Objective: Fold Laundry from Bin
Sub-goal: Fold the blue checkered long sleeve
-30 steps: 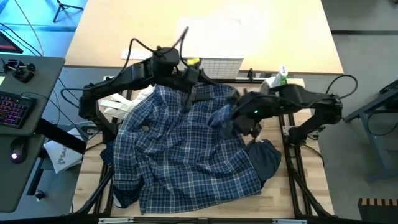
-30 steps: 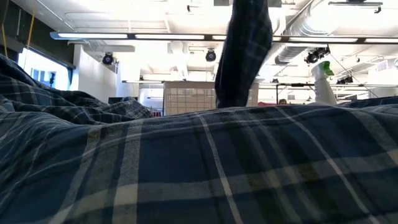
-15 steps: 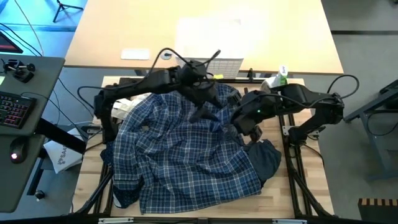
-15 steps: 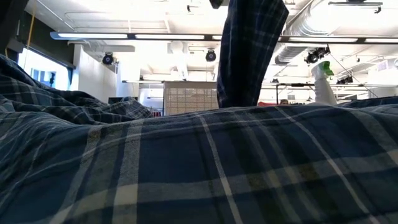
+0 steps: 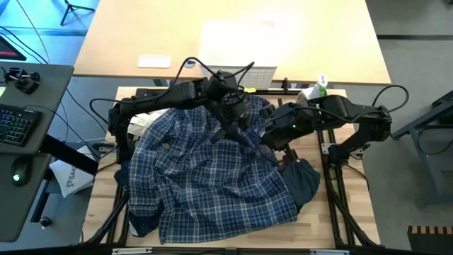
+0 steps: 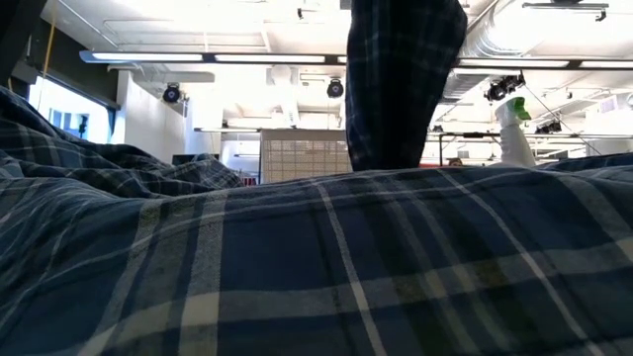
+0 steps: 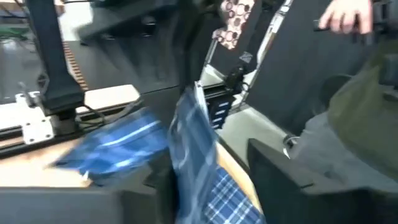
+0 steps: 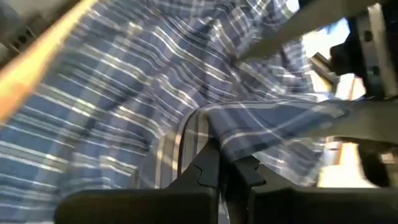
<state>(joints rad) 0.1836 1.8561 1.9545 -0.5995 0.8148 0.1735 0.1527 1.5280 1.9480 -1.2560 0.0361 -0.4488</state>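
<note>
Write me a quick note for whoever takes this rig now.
Right tool: shut on a fold of the plaid shirt, holding it raised.
Left tool: over the shirt's upper middle, cloth between its fingers, grip unclear.
Shirt lies crumpled across the table; a dark navy piece lies by its right edge. Basket at the far edge.
Done: shirt out of the basket. Left: spread it, fold it.

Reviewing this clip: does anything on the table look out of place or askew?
The plaid shirt lies crumpled across the table, one edge near the front. A dark navy piece sits bunched beside it on the right. The right gripper is shut on a shirt fold; the left gripper is beside it.
</note>
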